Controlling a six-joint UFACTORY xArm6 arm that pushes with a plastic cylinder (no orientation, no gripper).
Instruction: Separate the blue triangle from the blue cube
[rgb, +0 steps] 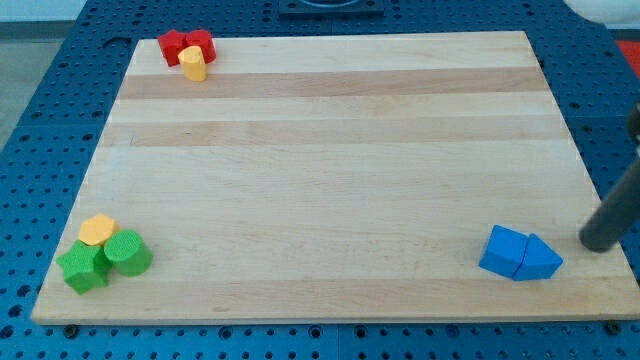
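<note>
The blue cube sits near the board's bottom right corner. The blue triangle lies right against the cube's right side, touching it. My tip is the lower end of the dark rod that comes in from the view's right edge. It stands just to the right of the blue triangle, a small gap apart, near the board's right edge.
The wooden board lies on a blue pegboard table. A red block and a yellow block sit at the top left. A yellow block, a green cylinder and a green block cluster at the bottom left.
</note>
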